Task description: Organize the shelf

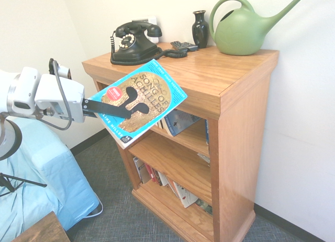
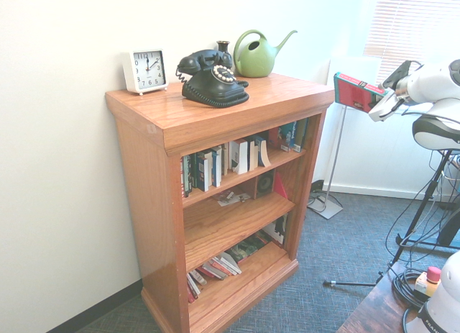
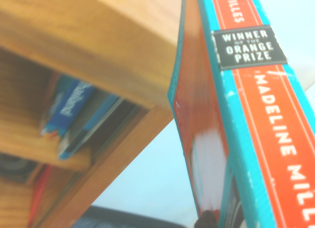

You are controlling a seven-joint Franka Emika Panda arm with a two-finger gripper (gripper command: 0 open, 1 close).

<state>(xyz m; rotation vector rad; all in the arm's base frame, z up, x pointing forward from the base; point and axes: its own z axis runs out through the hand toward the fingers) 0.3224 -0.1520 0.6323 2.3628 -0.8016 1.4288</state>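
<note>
Gripping a turquoise paperback with a gold mask on its cover [image 1: 140, 102], the white arm's two-finger gripper [image 1: 125, 110] has one black finger [image 1: 112, 107] laid flat across the front of the book, its jaws clamped on the paperback from both faces. The book hangs tilted in the air just in front of the waist-high honey-coloured oak shelf [image 1: 238, 122], level with the edge of its overhanging top and clear of it, as far as the first exterior view lets one judge. In the wrist view the red spine of the book, printed with "Winner of the Orange Prize", runs close past the underside of the shelf's top.

The shelf stands against a white wall. On its top sit a black rotary telephone with a coiled cord [image 1: 135, 42], a small dark glazed vase [image 1: 200, 29], a green plastic watering can with a long spout [image 1: 246, 29] and a small dark remote-like object [image 1: 184, 45]; the second exterior view adds a white square alarm clock [image 2: 145, 70] at the far corner. Upright books [image 2: 230, 160] fill the upper level, a few loose items lie on the middle level, and slumped books [image 2: 215, 270] rest on the lowest.
</note>
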